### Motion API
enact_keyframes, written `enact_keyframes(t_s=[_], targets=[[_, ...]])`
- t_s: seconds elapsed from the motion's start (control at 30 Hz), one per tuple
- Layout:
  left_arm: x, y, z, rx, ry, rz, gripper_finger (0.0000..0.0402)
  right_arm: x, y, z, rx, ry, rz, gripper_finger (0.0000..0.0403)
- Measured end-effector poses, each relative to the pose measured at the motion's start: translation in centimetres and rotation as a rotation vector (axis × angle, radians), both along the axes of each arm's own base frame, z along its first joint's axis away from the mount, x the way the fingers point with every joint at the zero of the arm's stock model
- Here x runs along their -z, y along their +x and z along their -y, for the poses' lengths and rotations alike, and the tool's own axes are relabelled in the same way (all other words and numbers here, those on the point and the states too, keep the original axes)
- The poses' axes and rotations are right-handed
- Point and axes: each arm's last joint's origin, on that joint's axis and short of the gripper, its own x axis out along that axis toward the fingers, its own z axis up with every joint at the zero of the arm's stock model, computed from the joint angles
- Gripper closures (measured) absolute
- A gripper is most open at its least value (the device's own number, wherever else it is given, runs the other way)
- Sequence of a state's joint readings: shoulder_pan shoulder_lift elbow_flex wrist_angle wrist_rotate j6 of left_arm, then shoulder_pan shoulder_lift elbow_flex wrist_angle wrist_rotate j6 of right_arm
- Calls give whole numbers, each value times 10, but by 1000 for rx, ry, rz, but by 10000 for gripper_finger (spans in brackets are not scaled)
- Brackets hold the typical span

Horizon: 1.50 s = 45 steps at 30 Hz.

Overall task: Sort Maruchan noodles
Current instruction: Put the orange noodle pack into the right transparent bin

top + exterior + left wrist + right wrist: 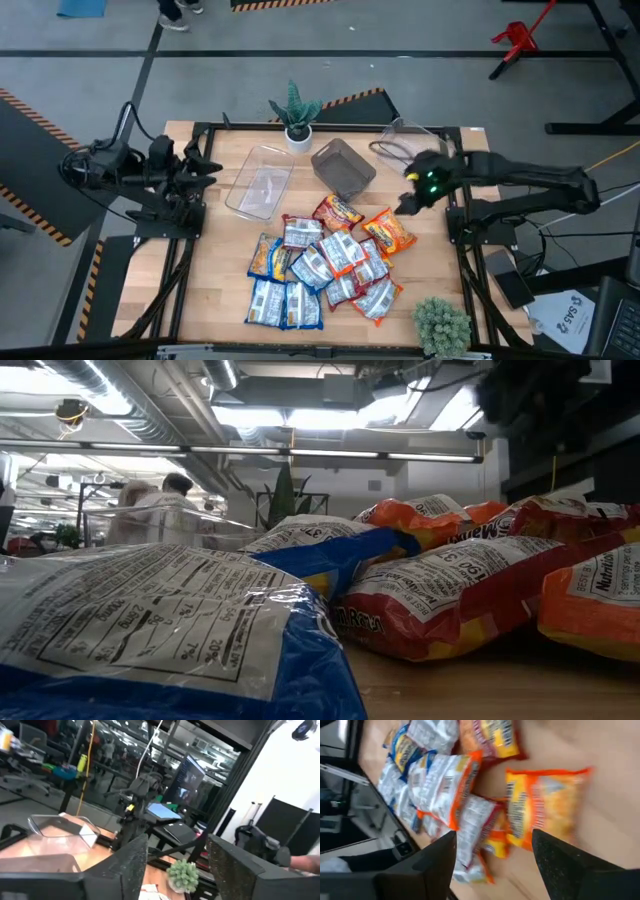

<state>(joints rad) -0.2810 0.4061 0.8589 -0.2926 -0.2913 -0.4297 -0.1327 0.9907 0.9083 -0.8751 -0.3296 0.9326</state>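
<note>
**Both grippers empty, packets heaped on the table**

The right gripper point(418, 192) hangs above the table near its right edge, just beside the orange packet point(388, 232) at the heap's right end. In the right wrist view its two fingers point(560, 865) stand well apart with nothing between them, and that orange packet point(545, 805) lies on the bare wood past them, untouched.

The left gripper point(205, 172) sits over the table's left edge, level with the clear bin point(260, 182). Its fingers point(131, 865) are parted, a gap showing between them, and they hold nothing.

The noodles point(325, 260) lie in a loose overlapping pile at the middle and front of the table: blue ones to the left, red and orange ones to the right. None is in the clear bin or the grey bin point(343, 167).
</note>
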Motion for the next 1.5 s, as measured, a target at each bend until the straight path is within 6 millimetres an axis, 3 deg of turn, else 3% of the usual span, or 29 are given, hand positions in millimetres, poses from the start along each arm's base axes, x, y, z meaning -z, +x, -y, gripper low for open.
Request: enact_keyframes(t_s=[0.13,0.23,0.43,0.67,0.97,1.27,1.37,1.5], targets=[[1,-1,0,0,-2,-14,168,29,22,-10,40,27,59,131],[0,-1,0,-1,-12,-6,153,47,31,-13,94,-10,-21,111],[1,-1,0,-3,-9,-13,146,75,25,-11,111,-142,-316,85],[3,-1,-1,-11,-5,-37,144,90,31,-10,-17,-205,-357,43],[6,0,-1,-29,-25,-66,143,130,27,-3,-34,-106,-318,11],[6,0,-2,-62,-30,-66,143,156,18,-6,-52,-66,-212,37],[6,-1,-3,-84,-32,-67,143,156,19,-6,-52,-67,-199,83],[6,-1,-3,-112,-34,-68,143,156,19,-6,-57,-67,-196,175]])
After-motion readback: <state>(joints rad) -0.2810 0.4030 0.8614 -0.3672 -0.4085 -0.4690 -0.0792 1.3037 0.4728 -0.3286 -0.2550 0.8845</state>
